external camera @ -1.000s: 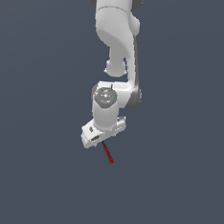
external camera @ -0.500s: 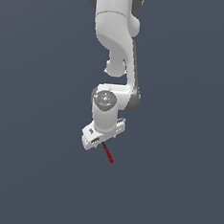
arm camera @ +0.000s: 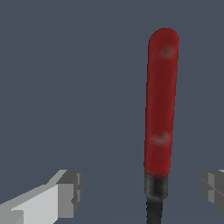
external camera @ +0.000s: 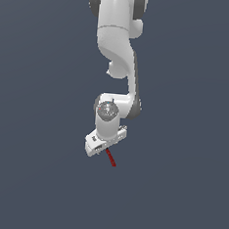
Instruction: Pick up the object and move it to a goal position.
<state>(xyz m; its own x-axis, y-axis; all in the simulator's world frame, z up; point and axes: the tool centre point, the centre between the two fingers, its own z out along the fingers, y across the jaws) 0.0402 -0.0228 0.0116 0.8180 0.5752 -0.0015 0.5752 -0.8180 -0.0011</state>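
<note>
**Straddling the Red-Handled Tool Before the Pinch**

Hovering low over the flat grey surface (external camera: 178, 191), we are holding our gripper (arm camera: 140, 192) spread apart, with one fingertip on each side of the red-handled tool (arm camera: 161, 105). In the wrist view the two grey pads are standing well clear of the stick, and neither is touching it, so nothing is being pinched at this point.

We are counting one arm (external camera: 115, 43), one gripper with two fingers (arm camera: 65, 194), and one tool; nothing else is showing on the surface.

The tool is lying on the grey surface, its red handle pointing away from the wrist and its black shaft (arm camera: 155, 197) running back between the fingers. Its head is falling outside both views, so we cannot describe it. In the exterior view only the red handle (external camera: 110, 157) is poking out beneath the white hand, angled toward that view's lower right.

We are judging that the hand is turned this way so the fingers are crossing the stick's long axis, which gives the narrowest grip on so thin an object. The shaft is sitting nearer one pad than the other, so closing could nudge it sideways. No goal marker is visible, so we cannot say where the tool is meant to go.
</note>
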